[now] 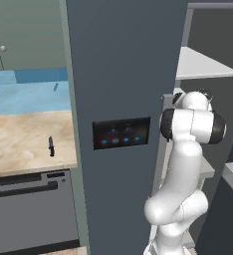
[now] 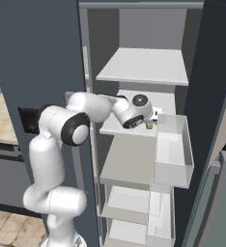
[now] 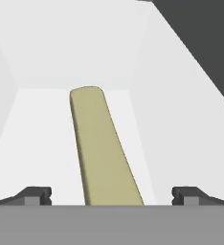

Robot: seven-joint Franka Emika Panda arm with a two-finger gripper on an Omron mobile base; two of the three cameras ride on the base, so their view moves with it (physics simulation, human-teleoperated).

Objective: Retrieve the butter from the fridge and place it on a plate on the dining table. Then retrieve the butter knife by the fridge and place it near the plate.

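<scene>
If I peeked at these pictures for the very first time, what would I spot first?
Probably the big white robot arm reaching into the open fridge, between its white shelves. Up close in the hand view, the olive-yellow butter lies in a white bin between the open gripper tips. On the beige counter left of the fridge lies a tiny dark butter knife.

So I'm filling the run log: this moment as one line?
stage: reaching for butter | gripper: open, straddling it | fridge: open | butter knife: on counter
</scene>
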